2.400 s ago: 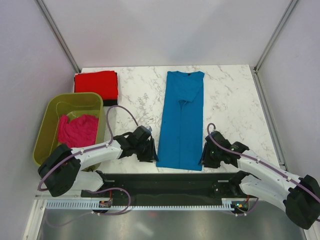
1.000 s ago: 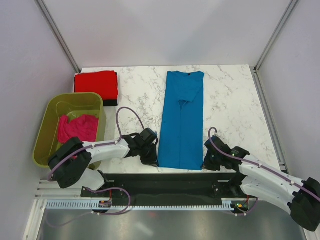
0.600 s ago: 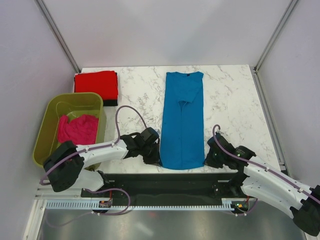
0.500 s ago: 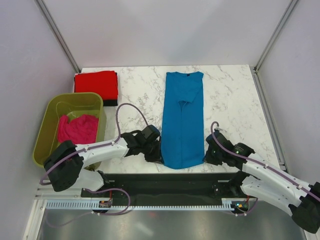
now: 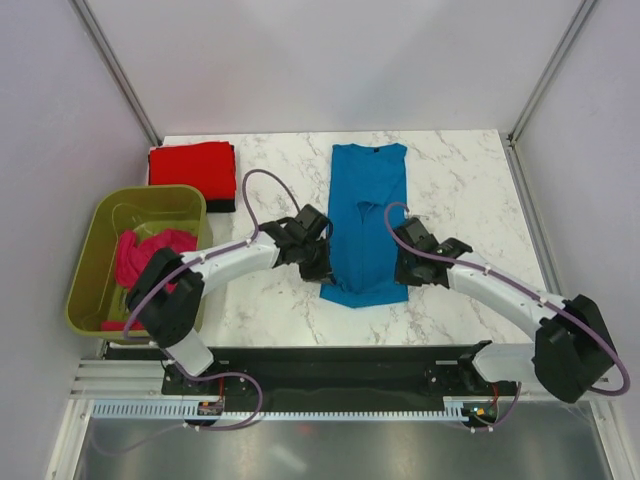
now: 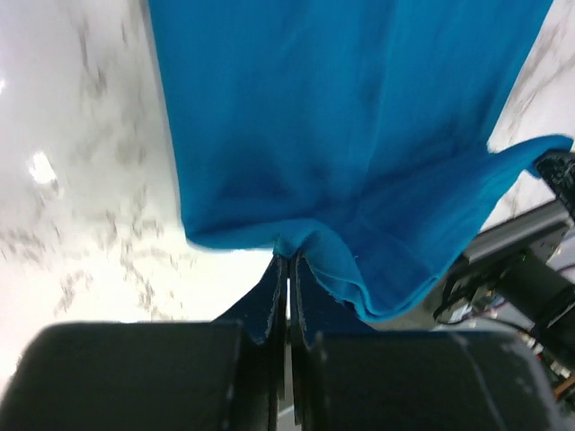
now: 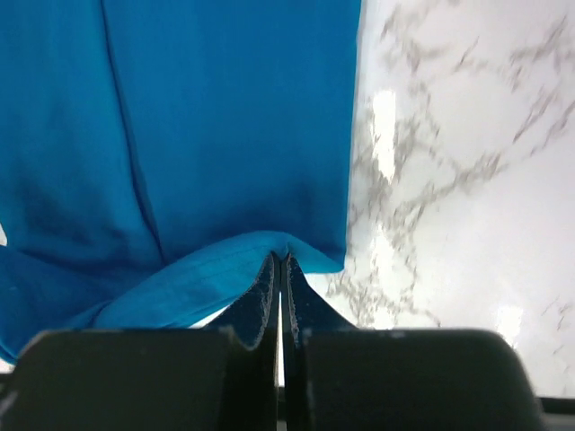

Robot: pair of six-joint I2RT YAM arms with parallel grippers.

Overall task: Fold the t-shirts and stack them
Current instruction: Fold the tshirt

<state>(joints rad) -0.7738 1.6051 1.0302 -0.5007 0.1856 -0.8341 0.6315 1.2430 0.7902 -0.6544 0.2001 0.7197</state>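
While the blue tee (image 5: pixel 368 215) lay flat and full length a second ago, with your two hands down at its near hem corners, you now have that hem off the tabletop (image 5: pixel 470 190) and carried partway toward the collar, so the shirt looks much shorter from above. Your left hand (image 5: pixel 322 272) has pinched fully closed on the left hem corner, and the wrist view shows blue cloth bunched between its fingers (image 6: pixel 278 296). Your right hand (image 5: pixel 402 275) is clamped just as tight on the right corner, with a fold of cloth held at its tips (image 7: pixel 280 269). I judge the lengthwise fold to be about half done: the hem still needs to travel farther toward the collar before you let go. The red tee (image 5: pixel 192 170) sits folded at the far left corner, and the pink tee (image 5: pixel 150 262) lies crumpled in the tub (image 5: pixel 110 215), not yet folded. No brand, label or writing can be read anywhere; a small dark mark at the blue collar is too small to make out.
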